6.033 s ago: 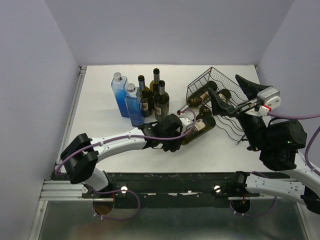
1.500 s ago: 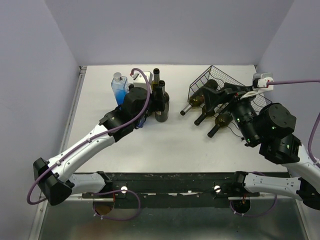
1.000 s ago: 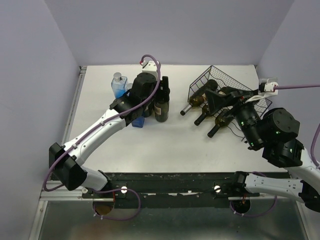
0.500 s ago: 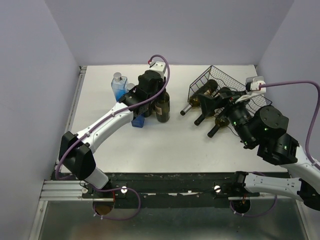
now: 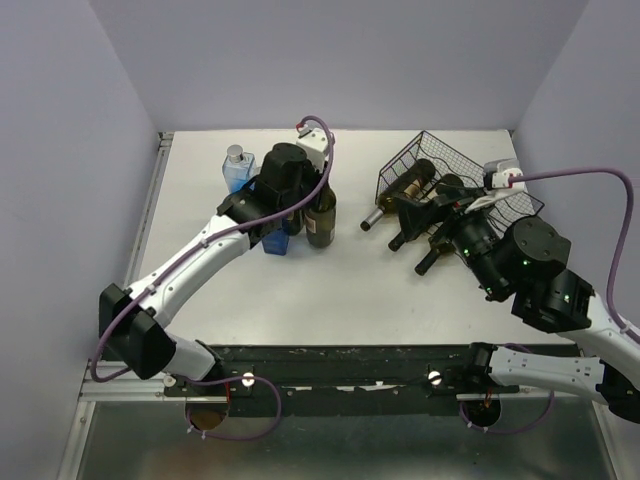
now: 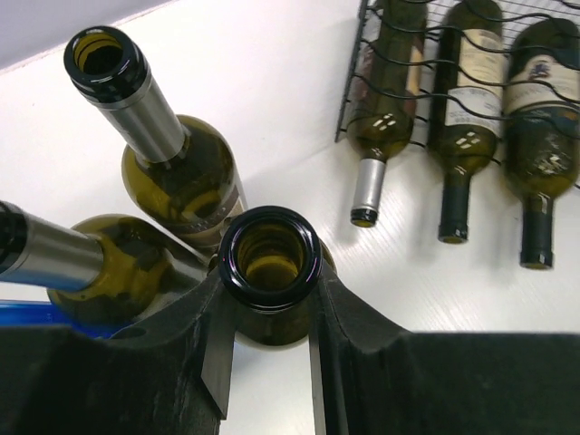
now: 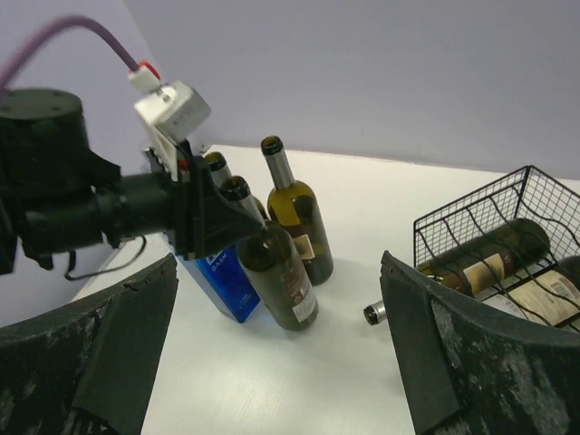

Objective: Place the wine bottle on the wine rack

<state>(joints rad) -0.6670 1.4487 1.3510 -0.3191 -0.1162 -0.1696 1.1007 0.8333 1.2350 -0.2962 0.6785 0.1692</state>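
Left gripper has moved from the rack side to the standing bottles and is now clamped on the wine bottle neck. The bottle is upright, well left of the wine rack, which holds three bottles. Right gripper is spread wide near the rack.

wine bottle: dark green glass with a pale label, mouth showing open, no cork

bottle pose: standing pretty much upright, neck pointing up

bottle grip: left gripper is pinching the neck just under the lip, one finger on each side

bottle spot: sitting a touch toward 11 o'clock of the table's middle, with the rack well apart at its 3 o'clock

wine rack: black wire grid, wavy cradle rows, raised mesh sides

rack spot: sitting around 2 o'clock on the table

rack load: carrying three bottles lying side by side, necks poking out toward 7 o'clock
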